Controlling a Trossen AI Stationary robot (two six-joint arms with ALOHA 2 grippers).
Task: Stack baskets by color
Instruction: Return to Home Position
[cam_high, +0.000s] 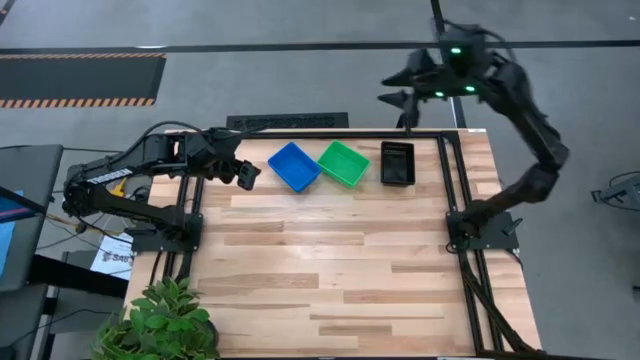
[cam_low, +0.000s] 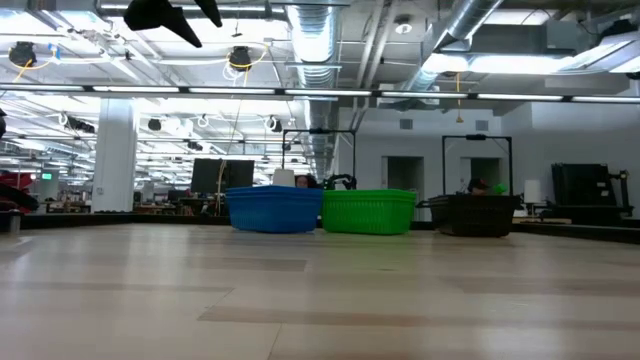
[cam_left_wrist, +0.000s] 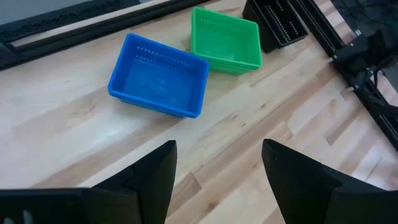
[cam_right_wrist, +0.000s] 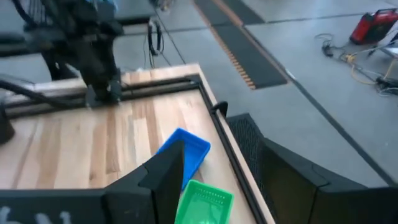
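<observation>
Three baskets stand in a row near the table's far edge, each on its base: a blue basket (cam_high: 294, 166) (cam_left_wrist: 158, 84), a green basket (cam_high: 343, 163) (cam_left_wrist: 225, 38) and a black basket (cam_high: 397, 163) (cam_low: 475, 213). My left gripper (cam_high: 245, 172) (cam_left_wrist: 217, 180) hangs open above the table just left of the blue basket, tipped down toward it, with nothing between its fingers. My right gripper (cam_high: 395, 92) (cam_right_wrist: 217, 186) is open and raised high over the far edge behind the black basket. From there it looks down on the blue basket (cam_right_wrist: 186, 152) and the green basket (cam_right_wrist: 205, 202).
Black frame rails (cam_high: 455, 180) run along the table's right and far sides. A potted plant (cam_high: 165, 320) stands at the near left corner. A broad stretch of bare wood (cam_high: 330, 270) lies in front of the baskets.
</observation>
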